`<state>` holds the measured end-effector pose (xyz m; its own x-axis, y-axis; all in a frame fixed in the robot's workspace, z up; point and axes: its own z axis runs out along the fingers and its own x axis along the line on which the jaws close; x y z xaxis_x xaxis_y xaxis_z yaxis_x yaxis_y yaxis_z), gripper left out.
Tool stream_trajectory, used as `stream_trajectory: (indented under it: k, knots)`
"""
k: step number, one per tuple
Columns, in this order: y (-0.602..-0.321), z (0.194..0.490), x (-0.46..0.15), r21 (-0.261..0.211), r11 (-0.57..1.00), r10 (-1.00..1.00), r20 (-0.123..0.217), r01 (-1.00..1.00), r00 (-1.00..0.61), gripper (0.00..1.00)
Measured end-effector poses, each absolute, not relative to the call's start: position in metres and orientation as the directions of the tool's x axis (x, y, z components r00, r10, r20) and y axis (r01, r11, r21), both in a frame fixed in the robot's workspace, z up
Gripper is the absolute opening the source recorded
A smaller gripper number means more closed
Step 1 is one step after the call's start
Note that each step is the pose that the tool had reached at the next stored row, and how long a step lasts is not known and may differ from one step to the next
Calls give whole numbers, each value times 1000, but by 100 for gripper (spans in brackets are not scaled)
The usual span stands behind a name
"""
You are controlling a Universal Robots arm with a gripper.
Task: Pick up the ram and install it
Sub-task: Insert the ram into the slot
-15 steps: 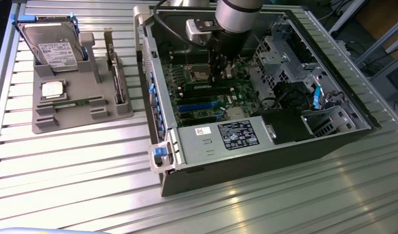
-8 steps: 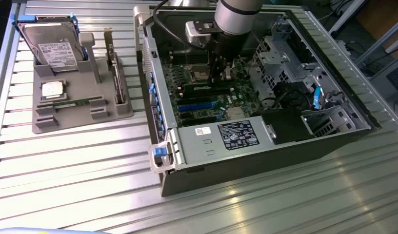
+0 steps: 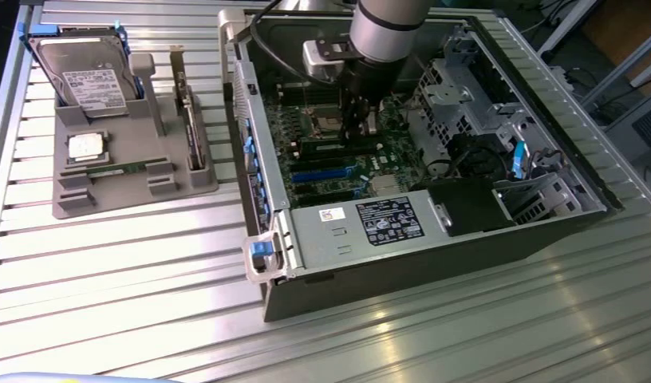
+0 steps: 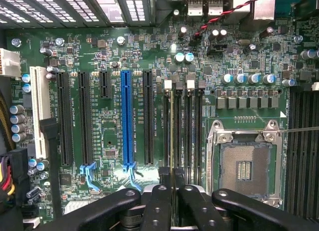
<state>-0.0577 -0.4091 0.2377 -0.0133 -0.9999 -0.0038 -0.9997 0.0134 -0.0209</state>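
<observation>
My gripper is shut on the ram. I see the ram edge-on as a thin strip between the two black fingers. It stands upright along one of the black memory slots, beside the open CPU socket. I cannot tell whether it is seated in the slot. From outside, the gripper reaches down into the open computer case, over the middle of the green motherboard.
A grey tray at the exterior view's left holds a silver hard drive, a bracketed card, a small chip and another green stick. Drive cages and a power supply crowd the case.
</observation>
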Motion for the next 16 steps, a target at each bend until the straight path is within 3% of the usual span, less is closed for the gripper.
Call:
stream_trajectory:
  k: [16]
  knots:
    - [-410, 236, -55, -21, -2, -1000, -4, -1000, 2, 12]
